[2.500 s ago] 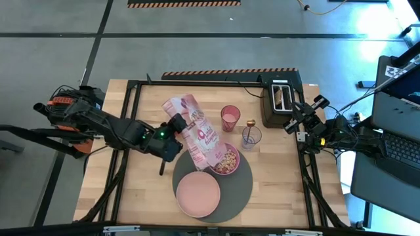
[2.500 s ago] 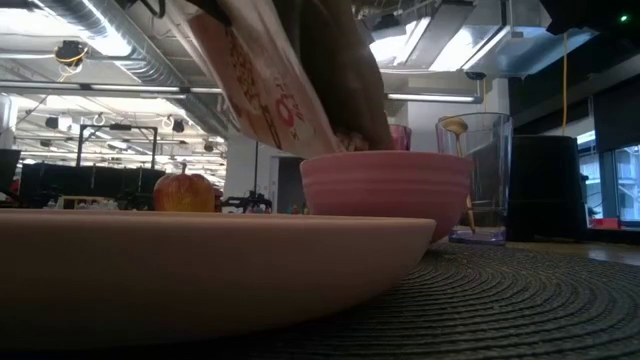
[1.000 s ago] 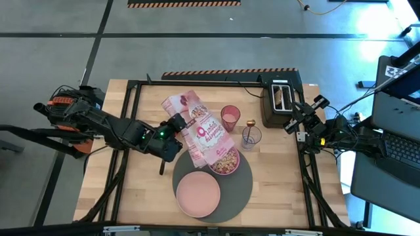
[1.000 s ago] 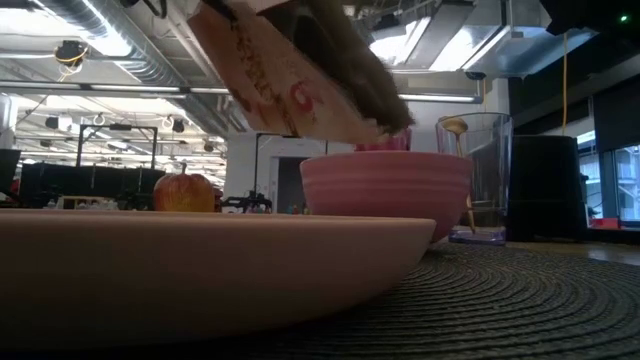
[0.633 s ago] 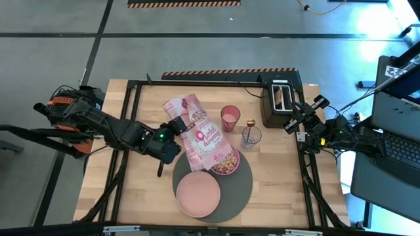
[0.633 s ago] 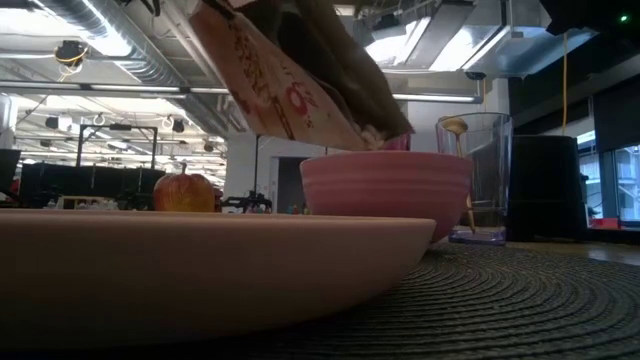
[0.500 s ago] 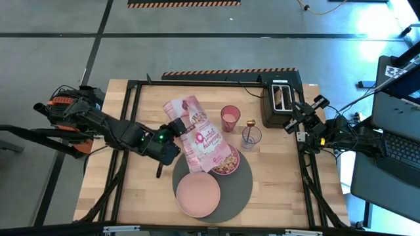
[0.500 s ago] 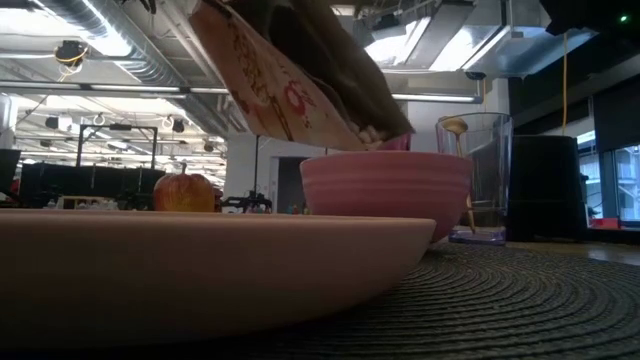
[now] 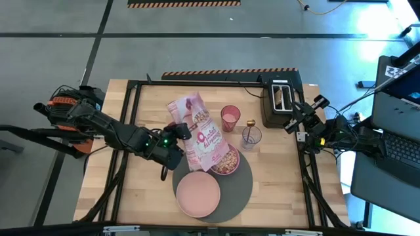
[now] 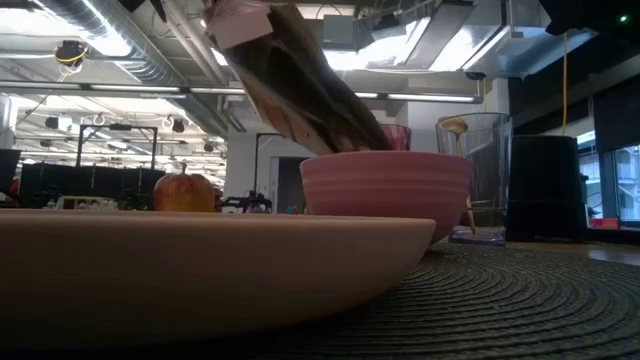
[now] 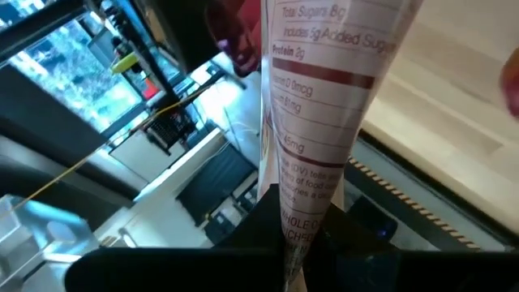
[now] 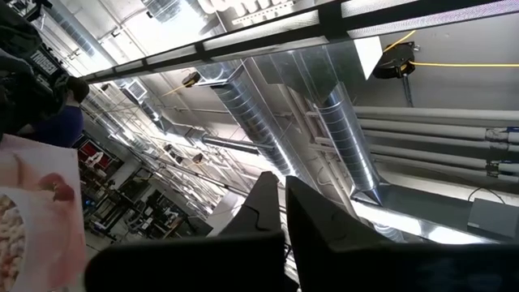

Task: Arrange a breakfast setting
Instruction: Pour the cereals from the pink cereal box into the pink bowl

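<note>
The pink-and-white cereal box (image 9: 200, 134) hangs tilted, its lower end over the pink bowl (image 9: 226, 160), which holds cereal. My left gripper (image 9: 176, 139) is shut on the box from the left. The bowl and the larger pink plate (image 9: 198, 194) sit on the round dark-grey mat (image 9: 239, 190). Behind them stand the pink tumbler (image 9: 230, 118) and the clear glass (image 9: 251, 137) with the spoon (image 9: 251, 122) in it. The red apple (image 10: 185, 190) shows in the low view. My right gripper (image 12: 284, 203) waits shut at the table's right edge, pointing up. My left gripper pinches the cereal box's left side edge (image 11: 293, 231) between its two fingers, about halfway along the box. The fingers come from the table's left, slanting a little downward. The box is lifted clear and tilted, its lower end (image 10: 350, 135) just above the bowl's rim.
A black toaster (image 9: 279, 98) stands at the far right of the table, close to my right arm. Bare wood lies at the near left (image 9: 141, 190) and the near right of the mat.
My left gripper has rolled its wrist and drifted slightly toward the near edge. The cereal box has turned about its length, showing more of its narrow side in the low view, while its lower end stays over the bowl.
</note>
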Available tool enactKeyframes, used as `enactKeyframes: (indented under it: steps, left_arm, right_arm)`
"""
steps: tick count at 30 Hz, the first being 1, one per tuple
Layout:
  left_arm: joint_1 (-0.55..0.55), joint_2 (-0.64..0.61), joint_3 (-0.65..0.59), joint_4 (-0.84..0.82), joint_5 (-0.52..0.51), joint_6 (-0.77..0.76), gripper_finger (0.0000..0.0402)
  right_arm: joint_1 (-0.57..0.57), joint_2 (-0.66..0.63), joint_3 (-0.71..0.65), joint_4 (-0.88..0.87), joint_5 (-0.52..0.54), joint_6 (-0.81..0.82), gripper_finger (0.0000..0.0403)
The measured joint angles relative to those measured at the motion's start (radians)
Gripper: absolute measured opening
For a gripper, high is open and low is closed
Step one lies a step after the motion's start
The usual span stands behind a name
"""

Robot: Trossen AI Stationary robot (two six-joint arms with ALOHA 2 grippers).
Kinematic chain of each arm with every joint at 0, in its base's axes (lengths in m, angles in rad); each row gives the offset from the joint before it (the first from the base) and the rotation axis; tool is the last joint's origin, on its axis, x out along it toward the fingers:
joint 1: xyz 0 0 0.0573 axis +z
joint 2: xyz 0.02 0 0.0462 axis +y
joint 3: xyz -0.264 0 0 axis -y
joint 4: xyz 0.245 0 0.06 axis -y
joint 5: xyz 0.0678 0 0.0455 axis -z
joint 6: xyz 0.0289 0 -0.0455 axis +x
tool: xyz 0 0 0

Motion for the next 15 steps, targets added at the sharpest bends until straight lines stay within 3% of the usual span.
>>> enactKeyframes:
  steps: [15]
  left_arm:
    - [0.021,0.000,0.000,-0.004,-0.005,-0.040,0.0018]
  right_arm:
    - [0.000,0.000,0.000,0.000,0.000,0.000,0.0000]
